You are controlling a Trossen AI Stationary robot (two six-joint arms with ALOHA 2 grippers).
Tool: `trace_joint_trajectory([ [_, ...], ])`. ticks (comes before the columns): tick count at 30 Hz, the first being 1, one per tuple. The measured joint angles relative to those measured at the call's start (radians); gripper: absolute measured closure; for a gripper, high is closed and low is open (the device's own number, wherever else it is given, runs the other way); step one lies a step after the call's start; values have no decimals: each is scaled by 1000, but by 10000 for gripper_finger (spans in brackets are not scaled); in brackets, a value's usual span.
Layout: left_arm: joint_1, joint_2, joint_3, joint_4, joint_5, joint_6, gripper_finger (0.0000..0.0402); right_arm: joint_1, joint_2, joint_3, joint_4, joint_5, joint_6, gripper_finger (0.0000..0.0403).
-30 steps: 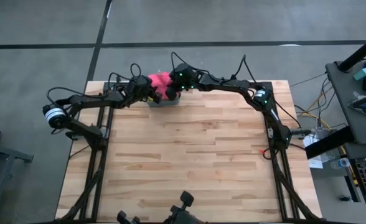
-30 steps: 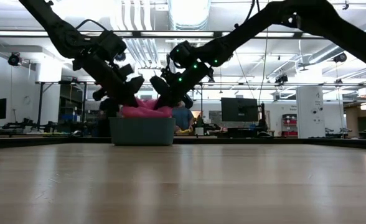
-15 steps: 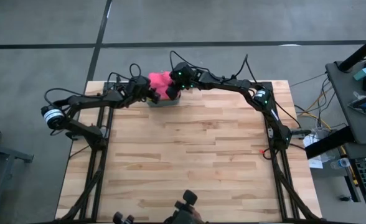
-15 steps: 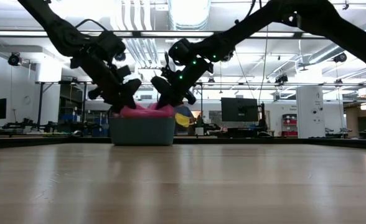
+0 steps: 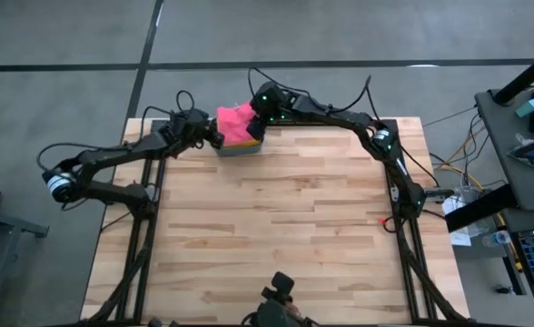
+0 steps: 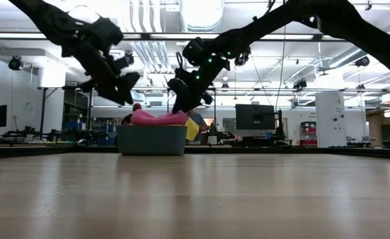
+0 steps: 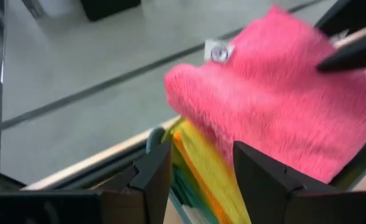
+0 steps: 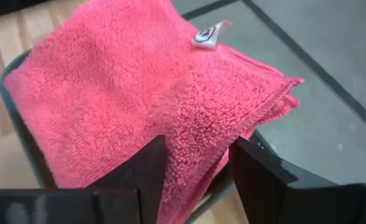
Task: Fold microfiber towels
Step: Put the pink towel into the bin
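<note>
Towel [image 5: 235, 124], pink and folded, is laid on top of a teal bin [image 5: 241, 148] at the far edge of the table [image 5: 276, 236]. Its pile is thick and fuzzy; a small white tag [image 8: 208, 34] is seen at one edge. Layered folded edges are visible at one corner in the right wrist view. Beneath it, yellow and orange towel edges [image 7: 198, 171] are stacked inside the bin.

Left gripper [image 5: 214, 138] is positioned just beside the bin, fingers parted, nothing held. Right gripper [image 5: 258, 116] is positioned just above the pink towel's far side, fingers likewise parted and nothing gripped.
</note>
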Motion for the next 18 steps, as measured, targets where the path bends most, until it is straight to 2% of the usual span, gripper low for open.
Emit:
trace_joint_trajectory([
  [8, -2, -100, 0, 13, 22, 1, 246, 15, 0, 1, -63, -53, 47, 251],
  [15, -3, -101, 0, 152, 241, 28, 248, 13, -34, 0, -148, -51, 82, 253],
  [18, -4, -65, 0, 204, 276, 29, 260, 14, -50, 0, -155, -53, 82, 253],
])
